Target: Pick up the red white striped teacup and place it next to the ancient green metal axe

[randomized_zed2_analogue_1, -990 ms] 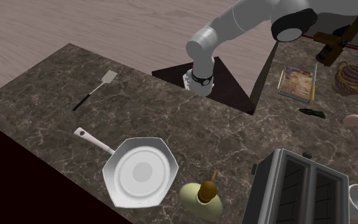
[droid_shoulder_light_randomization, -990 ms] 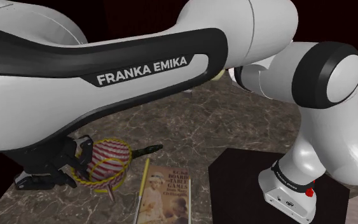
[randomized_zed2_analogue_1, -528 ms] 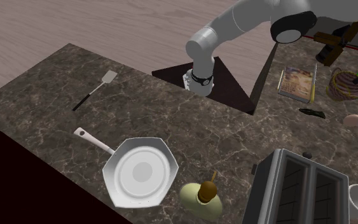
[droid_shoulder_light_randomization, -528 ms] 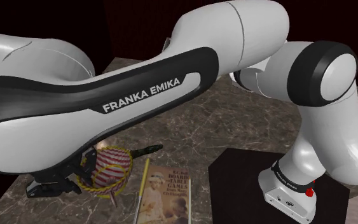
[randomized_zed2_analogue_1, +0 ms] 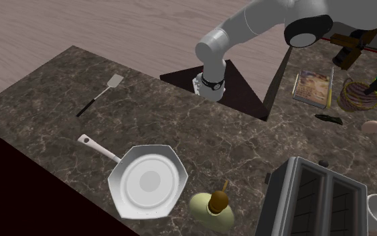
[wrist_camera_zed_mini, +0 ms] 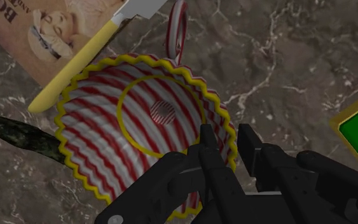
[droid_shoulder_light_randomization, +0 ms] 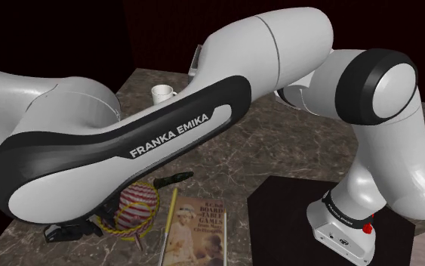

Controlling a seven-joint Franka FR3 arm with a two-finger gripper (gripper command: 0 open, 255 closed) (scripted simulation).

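Striped teacup — mouth toward the wrist camera, handle toward the knife — rim pinched between gripper fingers.

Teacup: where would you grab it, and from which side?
Pinch the teacup by its thin rim wall, coming from above: it stands upright with its wide mouth open upward. The gripper hangs over the rim, away from the handle.

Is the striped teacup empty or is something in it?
Empty: inside the teacup, the wrist view shows bare stripes down to the bottom.
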